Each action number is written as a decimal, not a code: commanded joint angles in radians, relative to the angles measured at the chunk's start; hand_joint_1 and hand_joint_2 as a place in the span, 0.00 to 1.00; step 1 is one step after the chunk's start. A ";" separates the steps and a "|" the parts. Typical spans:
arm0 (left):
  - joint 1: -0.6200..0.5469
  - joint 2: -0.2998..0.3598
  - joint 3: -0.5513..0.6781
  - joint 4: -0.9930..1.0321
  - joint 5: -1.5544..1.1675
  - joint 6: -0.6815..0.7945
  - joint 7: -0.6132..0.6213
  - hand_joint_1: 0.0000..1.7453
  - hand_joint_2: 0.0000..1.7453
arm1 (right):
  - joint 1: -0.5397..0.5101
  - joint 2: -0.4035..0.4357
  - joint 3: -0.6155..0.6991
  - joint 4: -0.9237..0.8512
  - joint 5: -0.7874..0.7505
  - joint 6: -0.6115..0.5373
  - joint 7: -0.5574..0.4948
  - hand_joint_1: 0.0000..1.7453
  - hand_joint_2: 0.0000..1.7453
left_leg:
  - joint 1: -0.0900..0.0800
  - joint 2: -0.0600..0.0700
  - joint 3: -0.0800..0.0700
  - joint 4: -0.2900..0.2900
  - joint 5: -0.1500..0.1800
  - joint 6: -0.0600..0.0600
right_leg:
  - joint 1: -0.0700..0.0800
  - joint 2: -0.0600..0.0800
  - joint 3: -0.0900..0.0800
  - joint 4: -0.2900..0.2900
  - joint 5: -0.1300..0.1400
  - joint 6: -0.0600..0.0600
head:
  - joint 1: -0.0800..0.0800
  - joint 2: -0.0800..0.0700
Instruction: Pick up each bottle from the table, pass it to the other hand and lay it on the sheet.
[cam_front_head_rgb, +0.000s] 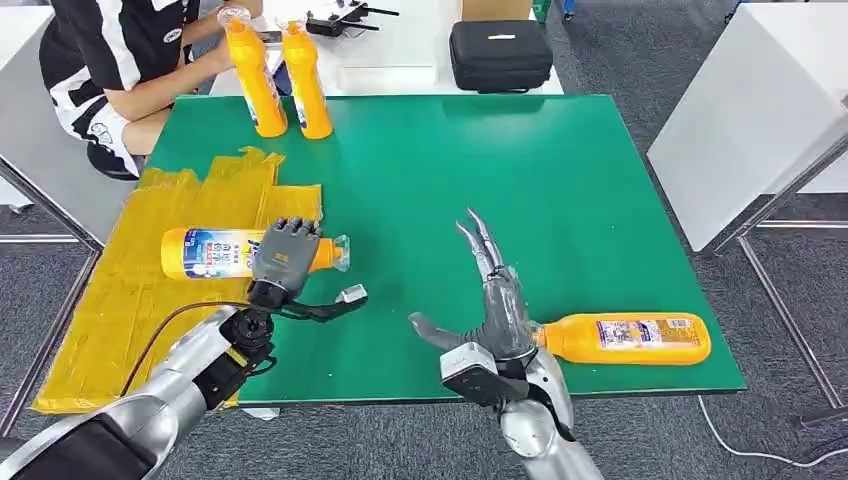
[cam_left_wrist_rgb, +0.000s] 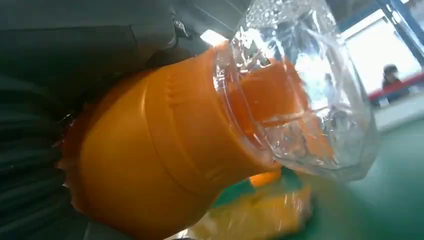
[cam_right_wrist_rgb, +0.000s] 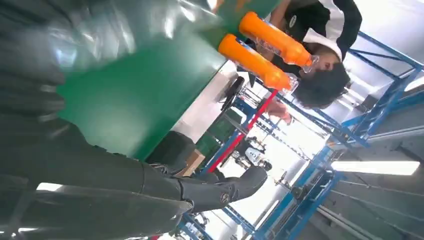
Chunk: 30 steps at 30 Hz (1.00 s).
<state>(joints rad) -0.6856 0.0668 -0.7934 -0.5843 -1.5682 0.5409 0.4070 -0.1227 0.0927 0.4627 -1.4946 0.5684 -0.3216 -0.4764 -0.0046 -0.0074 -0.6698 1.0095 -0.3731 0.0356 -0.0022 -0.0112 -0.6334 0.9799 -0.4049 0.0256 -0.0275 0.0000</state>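
While the left hand (cam_front_head_rgb: 284, 258) grips an orange bottle (cam_front_head_rgb: 215, 252) around the shoulder, just below its clear cap, that bottle lies on its side over the right part of the yellow sheet (cam_front_head_rgb: 150, 270), cap pointing toward the middle of the green bench (cam_front_head_rgb: 560, 180); whether it rests on the sheet or hangs a little above it cannot be told. In the left wrist view the same bottle's orange shoulder and clear cap (cam_left_wrist_rgb: 310, 95) sit close against the hand, with yellow sheet and green surface behind. The right hand (cam_front_head_rgb: 490, 300) holds nothing, its fingers spread and pointing away from the robot, with the thumb out to the side; it hangs over the near part of the bench. Just beside its wrist a second orange bottle (cam_front_head_rgb: 625, 338) lies on its side near the front edge of the bench, label up, its neck end toward the hand; whether the two touch cannot be told. At the far left corner two more orange bottles (cam_front_head_rgb: 280, 75) stand upright side by side, and a person (cam_front_head_rgb: 110, 60) in a black and white top, seated beyond that corner, has a hand behind the left one. A black case (cam_front_head_rgb: 500, 52) sits on a white table beyond the far edge.
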 joint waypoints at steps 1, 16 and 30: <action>-0.044 -0.013 0.103 0.249 -0.003 -0.059 -0.086 1.00 1.00 | -0.008 -0.017 -0.008 0.011 0.010 0.020 0.000 0.00 1.00 | 0.001 0.002 0.006 0.000 -0.003 -0.002 | 0.001 0.002 0.006 0.000 -0.002 0.000 | 0.000 0.000; 0.016 -0.044 0.336 0.262 0.044 -0.072 -0.067 0.00 1.00 | 0.020 -0.017 -0.017 0.020 0.035 0.043 0.028 0.00 1.00 | 0.000 0.001 0.008 -0.001 -0.003 -0.002 | 0.000 0.002 0.008 -0.001 -0.002 0.000 | 0.000 0.000; 0.050 -0.092 0.540 0.223 0.149 -0.021 -0.240 0.00 1.00 | 0.014 -0.038 -0.020 0.020 0.120 0.027 0.073 0.00 1.00 | 0.000 0.000 0.007 -0.001 -0.002 -0.001 | 0.000 0.001 0.007 -0.002 -0.001 0.000 | 0.000 0.000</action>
<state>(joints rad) -0.6627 0.0160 -0.3879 -0.3990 -1.4537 0.5215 0.2181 -0.0901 0.0889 0.4536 -1.5000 0.6570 -0.2876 -0.4230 -0.0044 -0.0085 -0.6665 1.0093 -0.3735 0.0352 -0.0020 -0.0114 -0.6299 0.9797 -0.4053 0.0253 -0.0271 0.0000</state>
